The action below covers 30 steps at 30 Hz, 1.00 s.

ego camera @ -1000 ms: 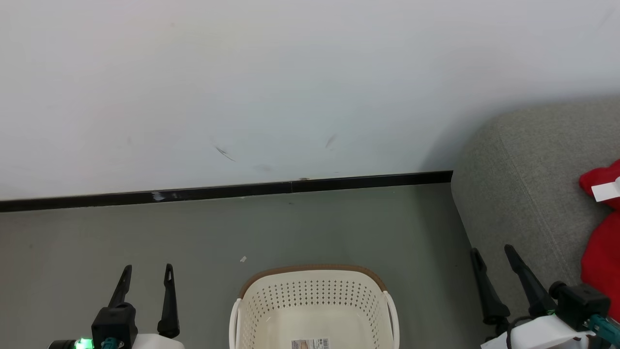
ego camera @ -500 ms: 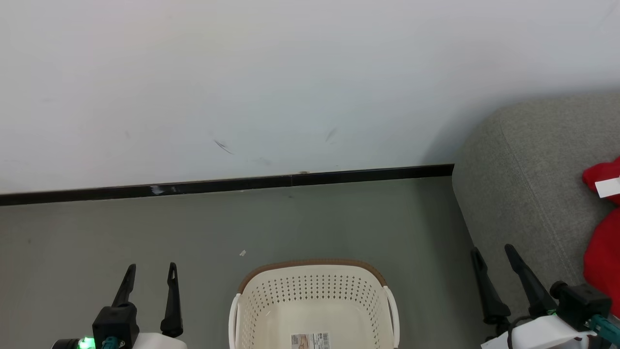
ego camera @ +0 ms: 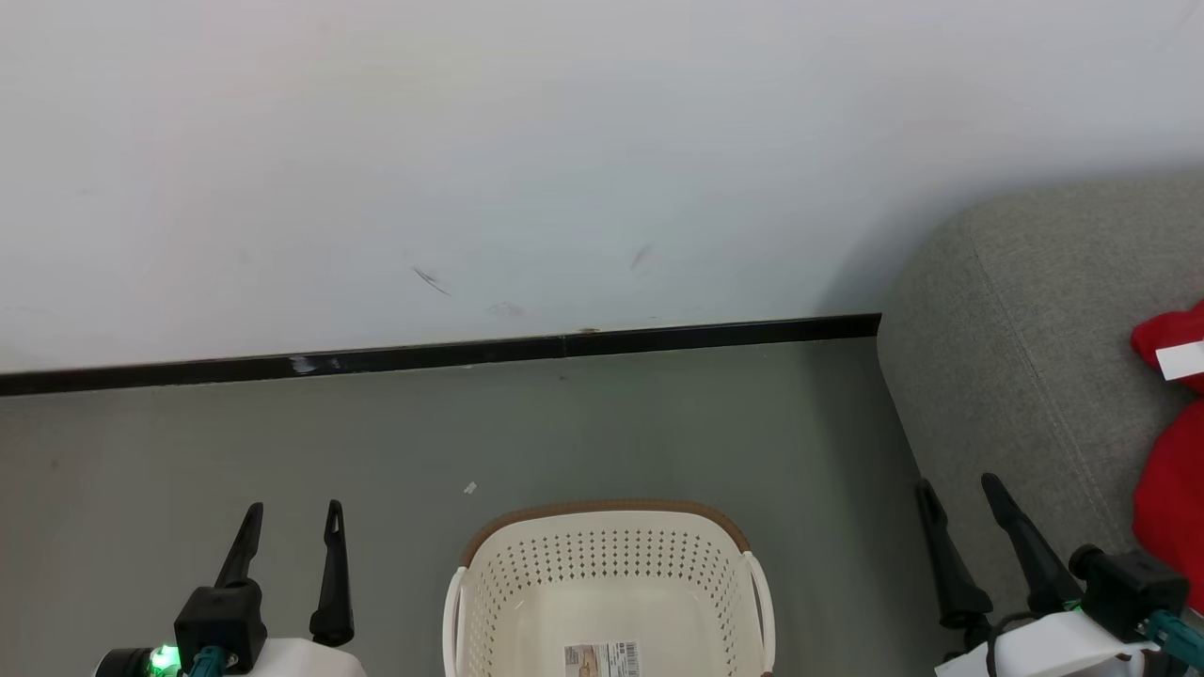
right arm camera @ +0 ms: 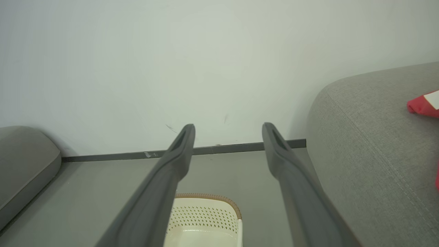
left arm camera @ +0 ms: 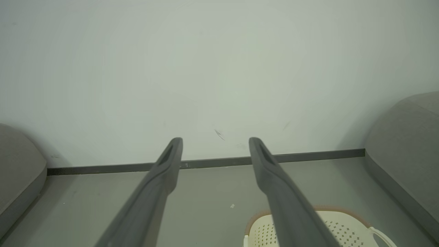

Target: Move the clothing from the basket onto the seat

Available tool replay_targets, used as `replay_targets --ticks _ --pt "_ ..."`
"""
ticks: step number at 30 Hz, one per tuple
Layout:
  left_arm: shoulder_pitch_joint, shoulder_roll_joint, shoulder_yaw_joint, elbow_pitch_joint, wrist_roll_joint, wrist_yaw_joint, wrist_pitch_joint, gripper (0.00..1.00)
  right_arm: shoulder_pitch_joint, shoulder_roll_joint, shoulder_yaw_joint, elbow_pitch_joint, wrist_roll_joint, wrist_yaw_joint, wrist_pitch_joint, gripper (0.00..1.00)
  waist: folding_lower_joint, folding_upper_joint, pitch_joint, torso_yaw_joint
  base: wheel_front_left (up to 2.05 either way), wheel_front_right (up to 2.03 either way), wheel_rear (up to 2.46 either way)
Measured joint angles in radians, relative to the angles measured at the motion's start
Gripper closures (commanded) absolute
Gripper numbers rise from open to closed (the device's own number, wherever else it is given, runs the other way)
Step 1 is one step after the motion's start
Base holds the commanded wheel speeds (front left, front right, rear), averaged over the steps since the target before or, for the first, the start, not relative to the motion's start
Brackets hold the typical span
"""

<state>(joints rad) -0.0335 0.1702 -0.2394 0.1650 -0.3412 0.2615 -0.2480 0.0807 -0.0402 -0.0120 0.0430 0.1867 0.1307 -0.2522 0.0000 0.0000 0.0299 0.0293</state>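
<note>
Red soft clothing (ego camera: 1171, 489) lies on the grey seat (ego camera: 1016, 376); the basket (ego camera: 602, 574) looks empty. It is likely light and floppy, best pinched at a fold. Left end effector (ego camera: 293, 508) and right end effector (ego camera: 957, 481) stand wide, empty.

A living room: grey sofa (ego camera: 1025, 348), laundry basket (ego camera: 609, 574), plain wall (ego camera: 470, 141).

White wall (ego camera: 564, 141), black skirting (ego camera: 423, 355), grey floor (ego camera: 658, 423), maybe a scrap (ego camera: 470, 487).
</note>
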Motion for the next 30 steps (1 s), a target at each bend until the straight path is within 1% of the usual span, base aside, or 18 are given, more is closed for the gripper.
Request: replay_targets --ticks 12,13,18,22,30 --pt "0.0 0.004 0.003 0.023 0.014 0.0 0.0 0.0 0.0 0.0 0.0 0.001 0.007 0.0 0.0 0.0 0.0001 0.0 -0.003 -0.001 0.0 0.0 0.0" --pt "0.0 0.004 0.003 0.023 0.014 0.0 0.0 1.0 0.0 0.0 0.0 0.001 0.007 0.0 0.0 1.0 0.0001 0.0 -0.003 -0.001 0.0 0.0 0.0" --pt "0.029 -0.025 -0.008 0.06 0.012 0.0 0.002 1.0 0.018 0.011 0.005 0.038 0.008 0.0 0.002 1.0 0.0001 0.0 -0.004 -0.001 0.0 0.0 0.0" --pt "0.031 -0.028 -0.002 0.059 -0.012 -0.011 0.011 1.0 0.023 0.012 0.016 0.036 0.035 0.0 0.002 1.0 0.0001 0.0 -0.003 -0.001 0.0 0.0 0.0" --pt "0.031 -0.037 0.016 0.056 -0.126 -0.037 0.028 1.0 0.042 0.012 0.034 0.023 0.147 0.0 0.002 1.0 0.0001 0.0 -0.004 -0.004 0.0 0.0 0.0"
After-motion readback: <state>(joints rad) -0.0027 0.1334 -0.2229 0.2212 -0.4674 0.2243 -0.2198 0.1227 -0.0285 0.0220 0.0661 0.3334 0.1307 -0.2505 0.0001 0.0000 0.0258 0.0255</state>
